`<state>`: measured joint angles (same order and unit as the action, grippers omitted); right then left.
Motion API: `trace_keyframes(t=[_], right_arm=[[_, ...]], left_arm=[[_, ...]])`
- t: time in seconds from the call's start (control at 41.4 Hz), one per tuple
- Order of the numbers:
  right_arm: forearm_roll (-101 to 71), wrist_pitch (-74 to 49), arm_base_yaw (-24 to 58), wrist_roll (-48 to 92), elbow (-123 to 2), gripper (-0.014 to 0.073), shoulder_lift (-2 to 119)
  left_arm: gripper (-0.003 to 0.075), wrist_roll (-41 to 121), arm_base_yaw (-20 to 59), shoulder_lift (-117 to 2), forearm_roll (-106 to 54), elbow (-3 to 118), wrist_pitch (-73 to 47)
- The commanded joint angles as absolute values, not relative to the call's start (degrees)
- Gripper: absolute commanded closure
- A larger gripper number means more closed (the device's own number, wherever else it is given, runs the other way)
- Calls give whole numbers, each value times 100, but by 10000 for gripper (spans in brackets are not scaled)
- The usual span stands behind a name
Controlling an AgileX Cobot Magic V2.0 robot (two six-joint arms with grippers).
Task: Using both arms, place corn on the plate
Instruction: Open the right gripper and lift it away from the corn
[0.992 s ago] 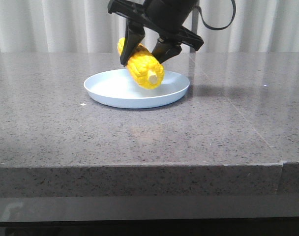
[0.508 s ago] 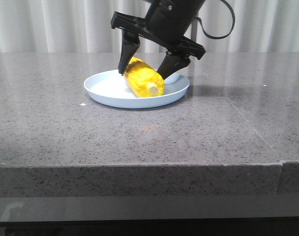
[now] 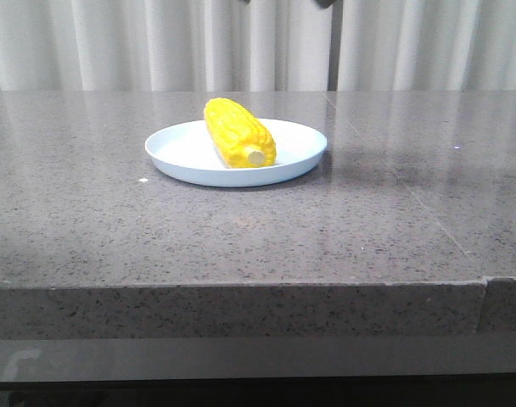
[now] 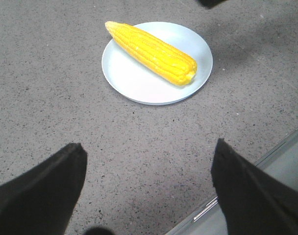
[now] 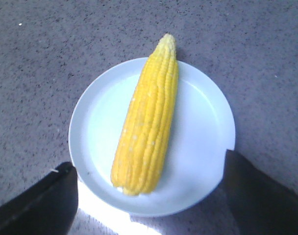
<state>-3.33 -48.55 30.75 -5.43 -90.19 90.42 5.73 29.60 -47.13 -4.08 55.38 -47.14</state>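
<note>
Front view shows the corn [image 3: 238, 134] lying on the plate [image 3: 182, 157] on the grey speckled worktop [image 3: 258, 229], its pale stub end toward the camera and its tip reaching past the far rim. Both wrist views show the left fingers [image 4: 38, 193] and right fingers [image 5: 259, 193] spread wide, holding nothing, the right ones above the plate, the left ones over bare table.

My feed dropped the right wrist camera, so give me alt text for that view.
A yellow corn cob lies on a pale round plate, its pointed tip reaching just past the rim, on a speckled grey table. The right hand hangs open above it, its two dark fingers apart and touching nothing.
</note>
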Motion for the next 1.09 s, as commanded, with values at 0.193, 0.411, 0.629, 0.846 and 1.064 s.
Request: trace_keyframes(t=[0.193, 0.411, 0.629, 0.846, 1.064], right_arm=[[-86, -4649, 3065, -264, -7520, -30, 6922], [0, -4830, 3065, -224, -6571, -30, 5646], [0, -5133, 3065, -224, -5930, -30, 4576], [0, -5158, 3065, -224, -5507, -30, 3691], [82, -5141, 3065, -224, -5395, 59, 3290]], left_arm=[[210, 517, 3000, -4688, -482, 5676, -4319], [210, 517, 3000, -4688, -482, 5676, -4307], [210, 517, 3000, -4688, -482, 5676, -4272], [210, 517, 3000, -4688, -482, 5676, -4272], [210, 517, 3000, -4688, -482, 5676, -4272]])
